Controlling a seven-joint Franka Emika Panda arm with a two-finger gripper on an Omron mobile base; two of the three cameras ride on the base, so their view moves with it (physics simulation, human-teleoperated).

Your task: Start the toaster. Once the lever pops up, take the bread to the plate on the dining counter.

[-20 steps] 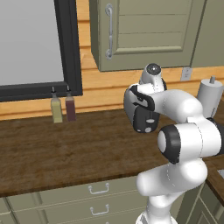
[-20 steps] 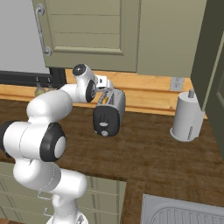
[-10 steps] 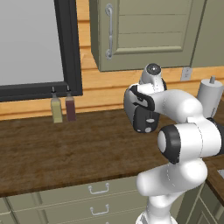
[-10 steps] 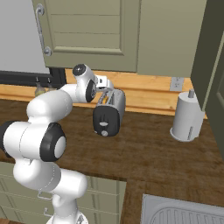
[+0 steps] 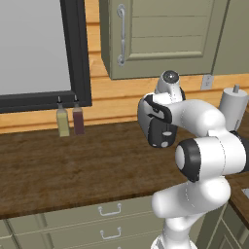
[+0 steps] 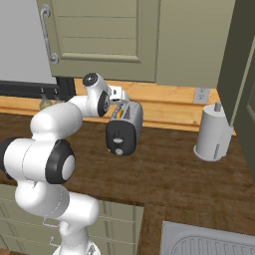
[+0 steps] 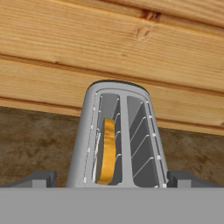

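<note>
The toaster (image 6: 124, 130) stands on the wood counter by the back wall, its black end panel and round knob facing the room. It also shows behind my forearm as the toaster (image 5: 158, 127). My gripper (image 6: 121, 101) hangs just above its top. Looking down from the hand, the toaster (image 7: 124, 100) shows two slots, and the bread (image 7: 106, 151) stands on edge in the left one. My gripper (image 7: 113, 180) is open, one fingertip (image 7: 41, 178) outside each long side of the toaster, holding nothing. The plate and the dining counter are out of view.
Two small bottles (image 5: 62, 121) stand against the wall to the left of the toaster. A pale grey upright cylinder (image 6: 213, 132) stands to its right. A sink (image 6: 209, 241) lies at the front right. Wall cabinets (image 6: 104, 35) hang overhead.
</note>
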